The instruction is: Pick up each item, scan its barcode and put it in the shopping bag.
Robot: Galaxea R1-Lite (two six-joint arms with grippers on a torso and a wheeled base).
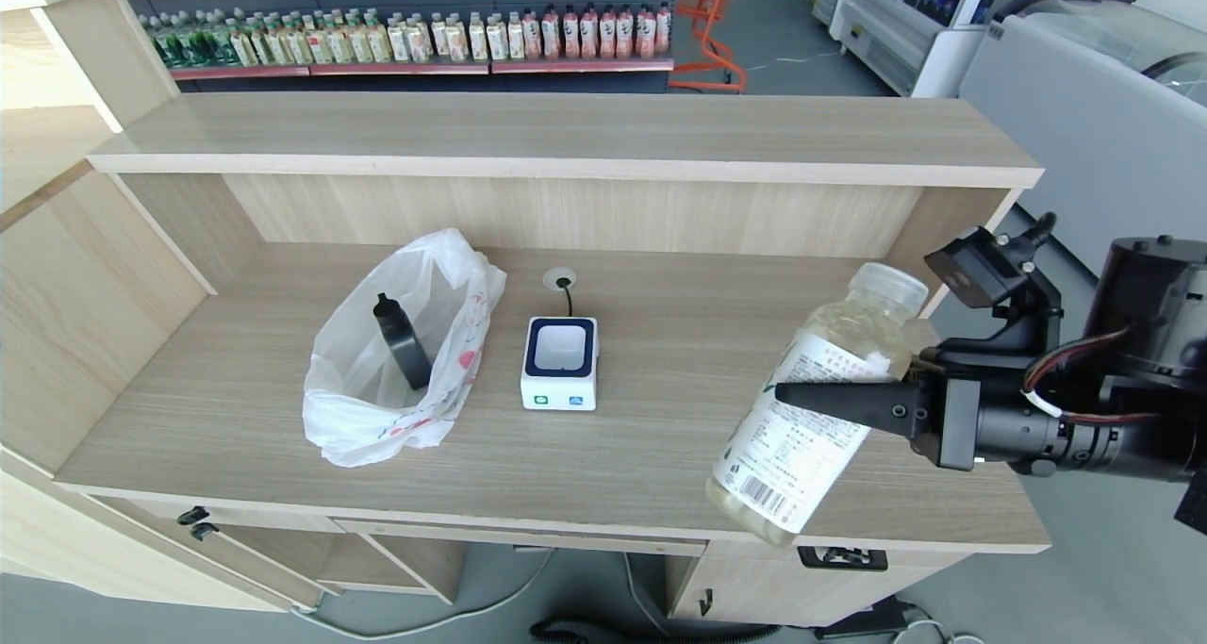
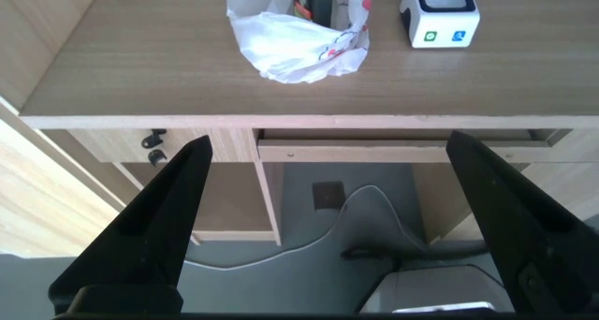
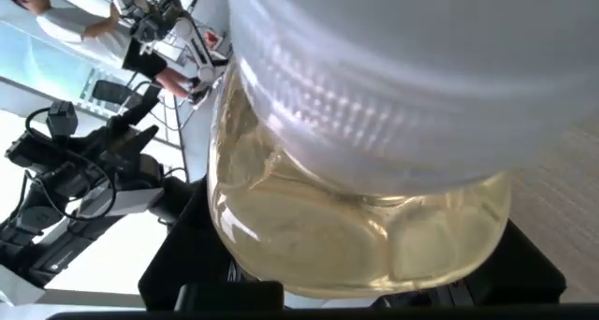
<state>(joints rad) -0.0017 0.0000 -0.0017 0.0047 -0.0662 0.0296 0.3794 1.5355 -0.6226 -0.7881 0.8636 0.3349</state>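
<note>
The right claw (image 1: 834, 385) clamps the tilted bottle (image 1: 811, 427) at four o'clock from the scanner (image 1: 560, 361), barcode (image 1: 762, 497) showing near its base; the left claw (image 2: 329, 144) gapes empty

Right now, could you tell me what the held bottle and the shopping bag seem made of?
Bottle: probably clear glossy plastic, since pale liquid shows through; printed label looks like paper. Shopping bag: thin white plastic film, crumpled and slightly translucent.
</note>
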